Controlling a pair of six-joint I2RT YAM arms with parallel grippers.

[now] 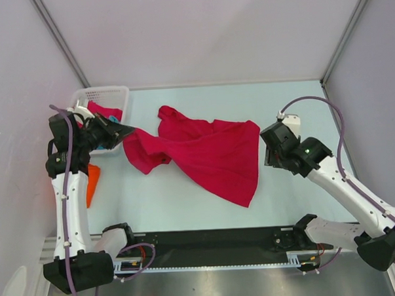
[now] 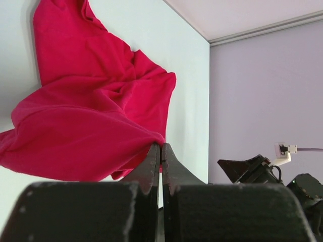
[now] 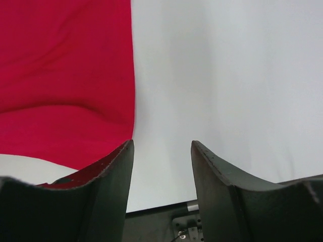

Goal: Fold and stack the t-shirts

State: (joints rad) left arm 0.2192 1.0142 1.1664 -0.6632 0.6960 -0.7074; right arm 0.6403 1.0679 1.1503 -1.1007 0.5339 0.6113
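Left pincer (image 2: 161, 150) is pinched tight on an edge of the crimson t-shirt (image 1: 211, 151), which lies rumpled in the middle of the table (image 1: 173, 201). Beside the shirt's other edge, the right pincer (image 3: 161, 147) gapes wide, holding nothing. At far left, the white basket (image 1: 110, 93) holds a second red t-shirt (image 1: 105, 111), and an orange t-shirt (image 1: 92, 182) lies outside it.

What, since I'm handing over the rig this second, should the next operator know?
Left gripper: shut on an edge of the red shirt.
Right gripper: open, empty, beside that shirt's right edge.
Red shirt: rumpled, unfolded, between both grippers.
Second red shirt: in the basket. Orange shirt: beside the left arm.
Done: nothing folded or stacked.
Left: fold and stack them all.
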